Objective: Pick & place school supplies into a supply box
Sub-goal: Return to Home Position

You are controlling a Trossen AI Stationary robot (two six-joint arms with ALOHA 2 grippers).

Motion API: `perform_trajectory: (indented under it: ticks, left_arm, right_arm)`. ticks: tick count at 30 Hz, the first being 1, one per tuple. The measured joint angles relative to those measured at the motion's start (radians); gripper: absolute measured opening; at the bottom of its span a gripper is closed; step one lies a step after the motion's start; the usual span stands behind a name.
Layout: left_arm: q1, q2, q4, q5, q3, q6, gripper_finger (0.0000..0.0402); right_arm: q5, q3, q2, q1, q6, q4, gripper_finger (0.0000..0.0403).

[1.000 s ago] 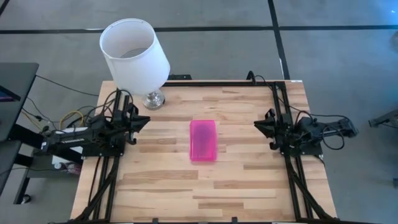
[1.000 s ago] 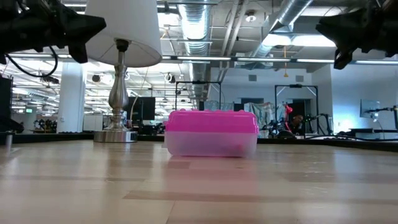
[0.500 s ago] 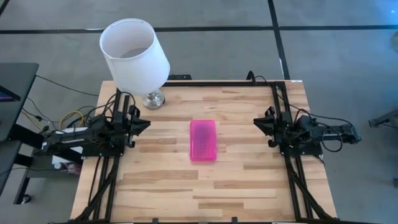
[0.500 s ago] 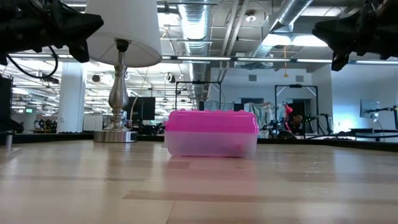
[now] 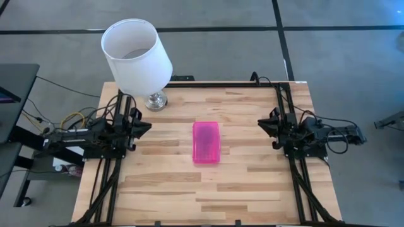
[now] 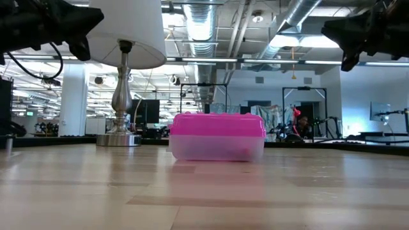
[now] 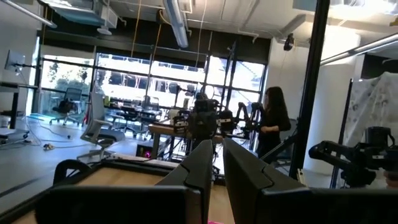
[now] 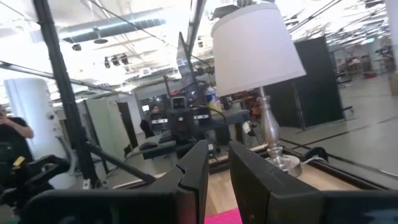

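Over on the left edge of the table (image 5: 252, 189), the left gripper (image 5: 144, 124) hangs above the wood on a folded, tucked-in arm, pointing inward across the boards. From its wrist view the fingers (image 7: 202, 168) are drawn close with only a thin slit between them, and nothing is held. Just behind that arm, at the back left corner, stands a lamp (image 5: 136, 53) with a white shade, well clear of the work.

At the middle of the table lies the supply box (image 5: 206, 142), pink lid down on its clear base, resting flat. Its long axis runs from the front edge toward the back, so it lies crosswise to the line between the two grippers and shows each of them a long side. I cannot make out the school supplies through the cloudy base in the low view, though I judge they are shut inside.

On the right edge the right gripper (image 5: 262, 124) mirrors the other: arm folded low and tucked, pointing inward at the box, fingers (image 8: 196, 168) pinched near together on nothing. The box sits well apart from both, about midway, with neither arm clearly the nearer.

To my eye the packing is finished, and all that is left is for both arms to settle at rest, away from the box.
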Motion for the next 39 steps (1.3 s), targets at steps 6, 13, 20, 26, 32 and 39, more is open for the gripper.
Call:
perform_trajectory:
  ticks: [6,13,20,26,32,39]
  left_arm:
    - [-0.064,0.000,-0.003,-0.097,0.000,0.087,0.0034]
    - [-0.065,-0.010,-0.163,-0.041,-0.001,0.041,0.0034]
    - [-0.065,-0.020,-0.204,-0.038,-0.001,0.031,0.0034]
    - [-0.065,-0.020,-0.303,0.029,-0.001,-0.016,0.0034]
    - [-0.065,-0.020,-0.327,0.001,-0.001,-0.019,0.0034]
    - [-0.065,-0.018,-0.330,-0.024,-0.001,-0.021,0.0034]
  right_arm:
    - [0.050,0.000,-0.003,0.018,-0.039,-0.040,0.0058]
    - [0.017,0.000,-0.003,0.019,0.002,-0.121,0.0058]
    - [-0.014,-0.001,-0.003,0.019,0.033,-0.169,0.0058]
    - [-0.027,-0.001,-0.003,0.018,0.065,-0.227,0.0058]
    - [-0.051,-0.001,-0.003,0.010,0.014,-0.242,0.0058]
    - [-0.064,-0.001,-0.003,-0.050,-0.004,-0.244,0.0058]
